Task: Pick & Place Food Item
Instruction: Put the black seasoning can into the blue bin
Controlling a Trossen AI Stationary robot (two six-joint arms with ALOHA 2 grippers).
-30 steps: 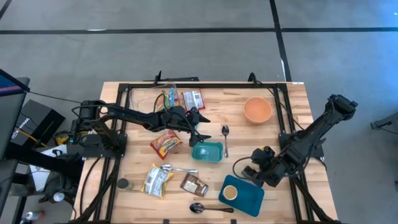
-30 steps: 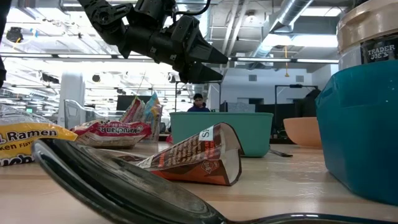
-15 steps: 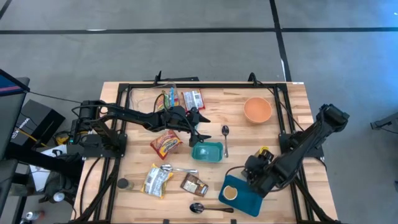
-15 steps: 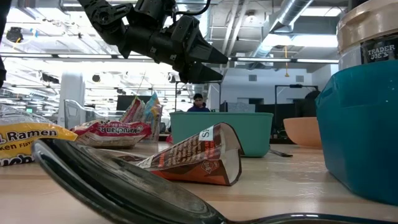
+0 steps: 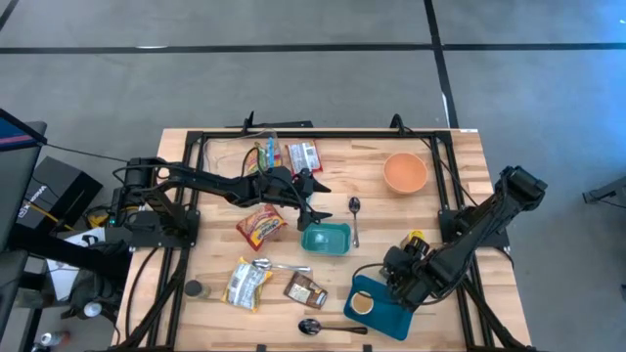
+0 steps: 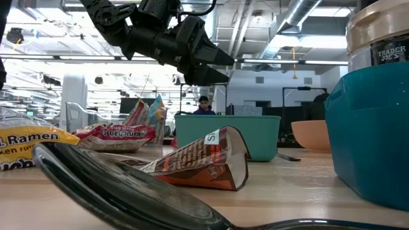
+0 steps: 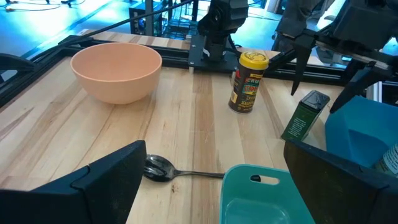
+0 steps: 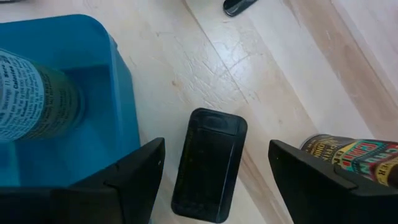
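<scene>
A small green container with a dark lid (image 8: 208, 165) stands on the table between the blue bin (image 8: 93, 81) and a yellow can (image 8: 351, 155). My right gripper (image 8: 217, 149) hangs over it, tipped steeply down and open. One finger is on each side of the lid, and neither touches it. In the left wrist view the container (image 7: 305, 115) shows beside the blue bin (image 7: 360, 124). The bin holds a labelled jar (image 5: 362, 303). My left gripper (image 5: 309, 207) is open and hovers above a small teal tub (image 5: 325, 238) at the table's middle.
An orange bowl (image 5: 405, 173) sits at the far right, and a spoon (image 5: 354, 217) lies beside the teal tub. A red snack packet (image 5: 261, 225), a ramen pack (image 5: 246, 284) and a brown packet (image 5: 306, 290) lie left of centre. More packets (image 5: 284, 154) are at the far edge, and another spoon (image 5: 313, 326) is at the near edge.
My right gripper has hardly moved across the table. It has tipped further downward and stays open. My left arm has kept still.
</scene>
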